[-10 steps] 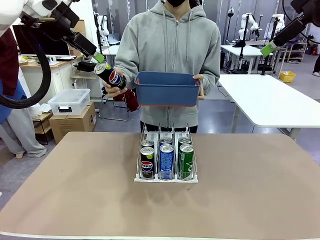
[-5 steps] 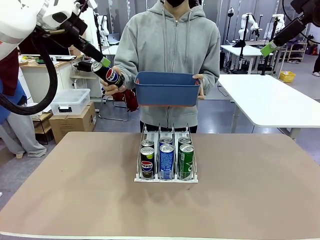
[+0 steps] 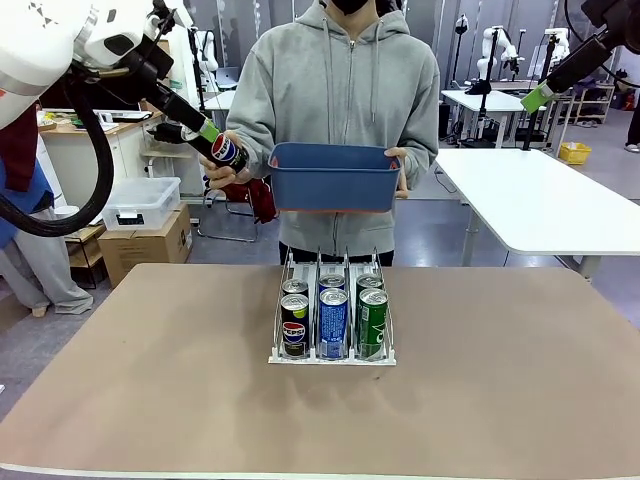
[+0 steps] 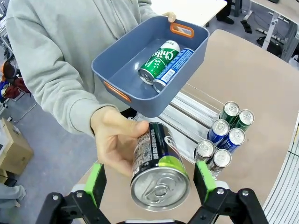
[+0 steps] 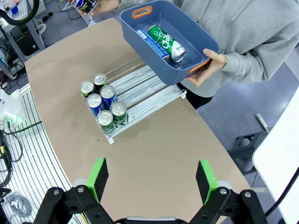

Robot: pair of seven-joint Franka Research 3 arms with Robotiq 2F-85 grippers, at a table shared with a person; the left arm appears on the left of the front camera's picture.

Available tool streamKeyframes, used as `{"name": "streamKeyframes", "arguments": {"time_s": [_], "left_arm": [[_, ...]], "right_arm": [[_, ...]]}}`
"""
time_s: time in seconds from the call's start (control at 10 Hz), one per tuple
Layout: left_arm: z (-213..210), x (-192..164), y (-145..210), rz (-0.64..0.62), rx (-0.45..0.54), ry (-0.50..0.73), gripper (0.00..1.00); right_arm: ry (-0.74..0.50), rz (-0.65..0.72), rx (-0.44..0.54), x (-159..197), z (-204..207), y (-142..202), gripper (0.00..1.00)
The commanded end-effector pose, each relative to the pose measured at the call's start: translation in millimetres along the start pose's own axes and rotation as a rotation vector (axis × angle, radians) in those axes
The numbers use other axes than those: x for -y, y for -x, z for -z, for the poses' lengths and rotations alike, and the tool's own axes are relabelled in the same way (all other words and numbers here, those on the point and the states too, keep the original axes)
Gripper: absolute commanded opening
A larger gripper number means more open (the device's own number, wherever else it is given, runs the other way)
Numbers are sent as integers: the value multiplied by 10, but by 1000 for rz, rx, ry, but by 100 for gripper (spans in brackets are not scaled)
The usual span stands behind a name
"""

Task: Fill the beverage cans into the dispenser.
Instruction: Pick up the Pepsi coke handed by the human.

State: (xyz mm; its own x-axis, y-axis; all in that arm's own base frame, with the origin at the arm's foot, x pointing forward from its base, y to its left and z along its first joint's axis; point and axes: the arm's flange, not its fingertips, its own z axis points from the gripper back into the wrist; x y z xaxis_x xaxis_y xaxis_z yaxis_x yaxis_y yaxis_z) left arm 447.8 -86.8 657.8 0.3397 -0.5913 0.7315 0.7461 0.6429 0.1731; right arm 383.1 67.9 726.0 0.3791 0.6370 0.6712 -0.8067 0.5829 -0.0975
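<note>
Found dispenser (image 3: 333, 357) at table centre, square to the near edge. Counted six cans (image 3: 333, 318) in it, two deep in each of three lanes: black Pepsi left, blue middle, green right, all upright and crowded to the near end. Saw bare lane (image 5: 140, 86) behind them toward the far edge; judged room for more.

Beyond the far edge, noted person holding blue tub (image 3: 335, 180) level in one hand, above the table and not resting on it. Saw two more lying inside, green can (image 4: 159, 59) and blue can (image 4: 175, 69), side by side and touching.

Noted person's other hand (image 4: 116, 140) offering a black Pepsi can (image 4: 156, 172), tilted, silver top toward left gripper (image 4: 149, 181). Found left gripper spread wide, green pads (image 4: 96, 181) either side of the can near its top, with a gap on each side. Made out no grip. Judged Pepsi can borne by the hand alone.

Found right gripper (image 5: 152, 179) spread wide and empty, high above the table's right side, well apart from everything.

Judged step in hand: handover of the Pepsi can, just short of closing. Next move, as judged: close pads squarely on the can body, wait for release by the hand, then carry to the left lane and set in upright behind the two black cans. Risk judged: slip of the tilted can under an off-centre pinch.
</note>
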Motion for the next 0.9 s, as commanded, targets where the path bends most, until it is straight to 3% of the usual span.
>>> {"name": "streamKeyframes", "arguments": {"time_s": [0.0,0.8], "left_arm": [[46,-44,48,18,27,42,100],[0,0,0,0,0,0,100]], "right_arm": [[-9,-2,7,1,-8,8,100],[-9,-2,7,1,-8,8,100]]}}
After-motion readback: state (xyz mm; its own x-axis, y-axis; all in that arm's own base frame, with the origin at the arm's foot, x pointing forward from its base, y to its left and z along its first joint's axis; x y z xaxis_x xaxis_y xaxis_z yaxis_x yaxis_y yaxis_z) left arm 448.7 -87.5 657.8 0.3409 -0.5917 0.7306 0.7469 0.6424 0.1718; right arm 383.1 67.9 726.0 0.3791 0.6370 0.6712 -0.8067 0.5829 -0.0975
